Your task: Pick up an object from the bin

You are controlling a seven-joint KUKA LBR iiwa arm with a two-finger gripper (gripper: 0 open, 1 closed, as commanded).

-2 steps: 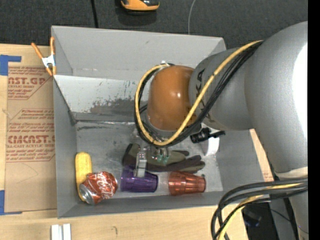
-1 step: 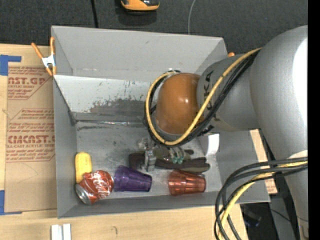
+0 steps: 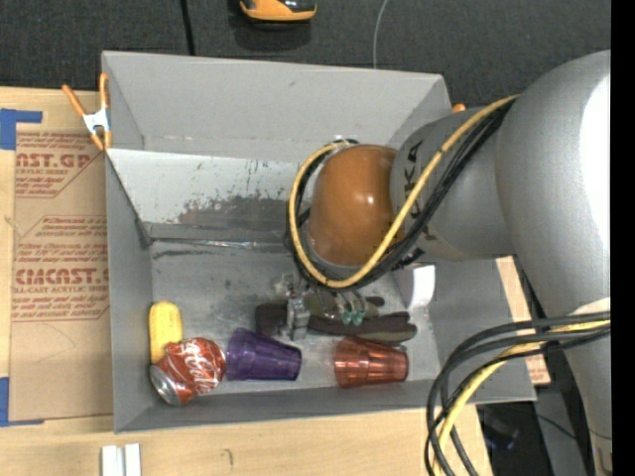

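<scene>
The hand (image 3: 298, 312) sits low over a dark brown flat object (image 3: 387, 327) on the bin (image 3: 198, 172) floor, just behind the purple cup (image 3: 263, 357). I cannot tell whether it is open or closed. Nothing looks lifted yet, so the grasp and lift seem still to come.

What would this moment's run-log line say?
tool over dark brown object | near: purple cup, copper cup | left: red can, yellow piece | hold: unconfirmed

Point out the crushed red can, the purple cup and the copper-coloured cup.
Crushed red can (image 3: 189, 367): camera view, its dented red side.
Purple cup (image 3: 260, 356): camera view, middle of its side.
Copper-coloured cup (image 3: 370, 363): camera view, middle of its side.
</scene>
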